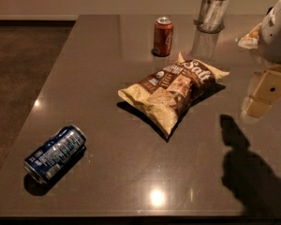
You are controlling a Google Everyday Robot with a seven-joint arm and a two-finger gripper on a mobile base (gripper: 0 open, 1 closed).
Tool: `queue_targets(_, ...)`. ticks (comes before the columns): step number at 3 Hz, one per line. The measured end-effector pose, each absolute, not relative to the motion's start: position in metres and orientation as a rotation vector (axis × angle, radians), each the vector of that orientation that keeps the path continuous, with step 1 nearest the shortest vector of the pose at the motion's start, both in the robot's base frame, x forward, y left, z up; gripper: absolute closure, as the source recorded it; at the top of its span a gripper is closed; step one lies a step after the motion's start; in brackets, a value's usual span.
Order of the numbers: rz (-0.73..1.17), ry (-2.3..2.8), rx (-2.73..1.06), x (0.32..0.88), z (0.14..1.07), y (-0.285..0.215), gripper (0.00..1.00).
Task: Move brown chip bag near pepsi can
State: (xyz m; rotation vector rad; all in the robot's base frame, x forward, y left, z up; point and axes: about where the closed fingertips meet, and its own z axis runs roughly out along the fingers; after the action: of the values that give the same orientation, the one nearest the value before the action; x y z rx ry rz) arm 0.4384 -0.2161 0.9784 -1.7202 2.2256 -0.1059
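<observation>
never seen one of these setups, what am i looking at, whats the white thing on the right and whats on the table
There is one camera view, looking down across a glossy dark grey table. The white rounded piece at the right edge is the end of the robot's single arm, its gripper. It sits above the table's far right and touches none of the items. A large crinkly brown and pale-yellow chip bag lies flat in the middle. A dark blue Pepsi can lies on its side at the near left. A red-orange soda can stands upright behind the bag. Further back is a clear holder with white napkins.
</observation>
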Motion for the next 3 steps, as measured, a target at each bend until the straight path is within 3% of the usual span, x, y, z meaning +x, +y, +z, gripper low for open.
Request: queue_targets(3, -0.035, 2.147, -1.786, 0.498, 0.954, -0.205, 0.00)
